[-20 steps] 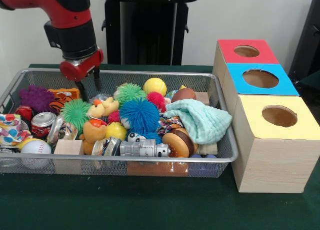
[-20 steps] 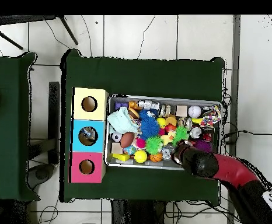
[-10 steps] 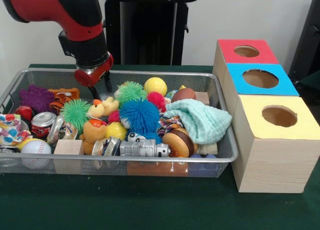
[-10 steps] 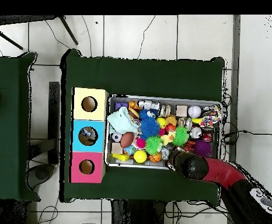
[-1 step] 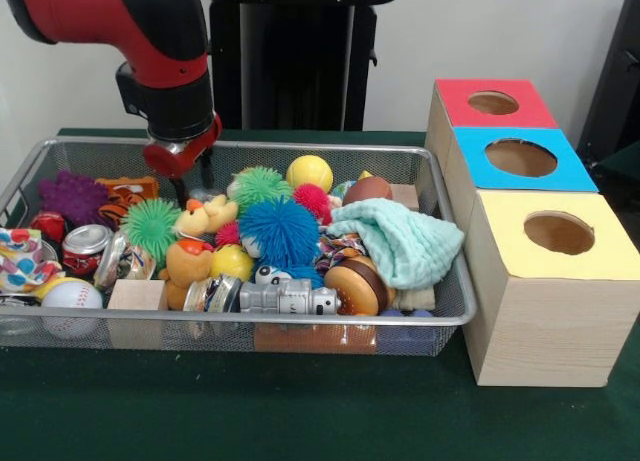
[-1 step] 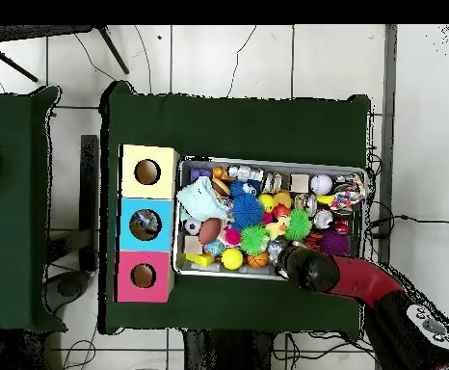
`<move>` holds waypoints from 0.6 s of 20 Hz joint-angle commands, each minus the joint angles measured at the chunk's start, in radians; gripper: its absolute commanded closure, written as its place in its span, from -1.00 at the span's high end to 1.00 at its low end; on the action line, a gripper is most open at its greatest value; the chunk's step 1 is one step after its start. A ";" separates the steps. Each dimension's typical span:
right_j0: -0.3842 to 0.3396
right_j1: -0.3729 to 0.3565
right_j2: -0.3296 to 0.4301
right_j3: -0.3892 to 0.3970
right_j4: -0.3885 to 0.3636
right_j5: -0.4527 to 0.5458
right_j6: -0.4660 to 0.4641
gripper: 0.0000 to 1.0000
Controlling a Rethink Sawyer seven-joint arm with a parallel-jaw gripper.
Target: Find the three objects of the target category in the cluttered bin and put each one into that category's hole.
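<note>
Above the wire bin's (image 5: 445, 311) far rim, the arm descends nearly vertical; its gripper (image 5: 193, 178) hangs parted and empty beside the plush duck (image 5: 203, 217).

You have a table (image 5: 300, 421) under a dark green cloth; on it sit the wire bin (image 5: 440, 316) of toys and, just beside it, a wooden box (image 5: 545, 326) with red, blue and yellow tops.

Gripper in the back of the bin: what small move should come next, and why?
Probably a short move left, across the bin. The gripper reaches down into the clutter near the bin's back rim, beside the green spiky ball and the plush duck, holding nothing visible. Which category is targeted cannot be told.
</note>
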 commanded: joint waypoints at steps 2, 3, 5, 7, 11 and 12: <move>-0.002 0.175 -0.103 -0.147 -0.058 -0.065 0.217 1.00; -0.002 0.183 -0.102 -0.152 -0.056 -0.075 0.216 1.00; -0.001 0.200 -0.100 -0.163 -0.054 -0.088 0.217 1.00; 0.003 0.221 -0.096 -0.179 -0.049 -0.103 0.220 1.00; -0.010 0.275 -0.074 -0.215 -0.039 -0.125 0.209 1.00; -0.013 0.283 -0.072 -0.220 -0.036 -0.128 0.208 1.00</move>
